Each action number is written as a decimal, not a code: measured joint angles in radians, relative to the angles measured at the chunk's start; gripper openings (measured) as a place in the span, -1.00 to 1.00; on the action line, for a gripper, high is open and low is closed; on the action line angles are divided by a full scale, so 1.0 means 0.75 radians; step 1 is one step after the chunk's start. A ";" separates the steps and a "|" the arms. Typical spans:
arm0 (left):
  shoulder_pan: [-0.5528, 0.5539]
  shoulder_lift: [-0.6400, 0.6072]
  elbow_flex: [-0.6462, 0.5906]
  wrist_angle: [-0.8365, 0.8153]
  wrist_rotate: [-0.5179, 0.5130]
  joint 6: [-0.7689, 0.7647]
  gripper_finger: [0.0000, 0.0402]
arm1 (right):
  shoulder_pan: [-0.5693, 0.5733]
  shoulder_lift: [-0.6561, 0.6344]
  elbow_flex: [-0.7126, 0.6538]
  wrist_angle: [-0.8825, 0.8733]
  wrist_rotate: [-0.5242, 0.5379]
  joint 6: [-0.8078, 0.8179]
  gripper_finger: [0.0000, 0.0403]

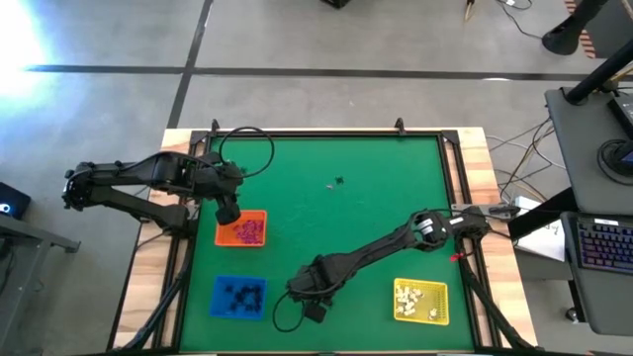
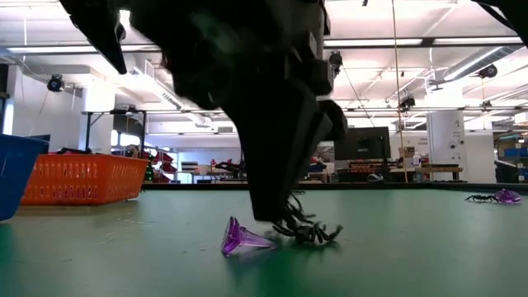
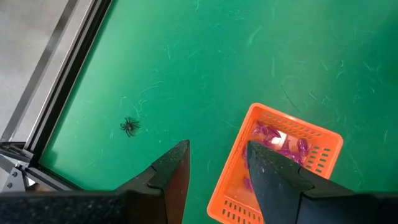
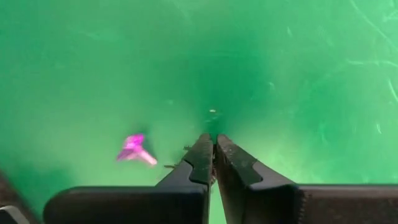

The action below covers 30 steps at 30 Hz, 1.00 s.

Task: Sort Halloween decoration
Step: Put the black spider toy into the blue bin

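Writing or labels show beyond the table. Right gripper [image 4: 214,149], beside the blue tray [image 1: 239,297], pinches a black spider trinket [image 2: 309,231] near a purple trinket [image 2: 243,239]. Left gripper [image 3: 214,165] gapes above the orange tray [image 1: 241,230].

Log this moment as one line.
right gripper: shut on black spider, at mat | purple trinket: beside | left gripper: open over orange tray

I have two long, dark arms made of thick black parts joined together. My left hand [image 1: 228,212] is black, and so is my right hand [image 1: 315,311]. Each hand has two flat black fingers [image 3: 171,177] that get thin at the tips. Thin black cables loop off my arms. My right arm has a pale, shiny joint with a little red spot near it.
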<state>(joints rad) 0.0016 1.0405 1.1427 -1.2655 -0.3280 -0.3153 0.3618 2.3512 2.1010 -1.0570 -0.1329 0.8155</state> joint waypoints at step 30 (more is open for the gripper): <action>0.000 -0.002 0.000 -0.061 0.032 -0.012 -0.29 | -0.116 -0.033 0.043 1.054 -0.002 -0.072 -0.96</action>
<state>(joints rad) 0.0013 1.0389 1.1427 -1.3113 -0.3040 -0.3241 0.2745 2.3261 2.1334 -0.2661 -0.1348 0.7612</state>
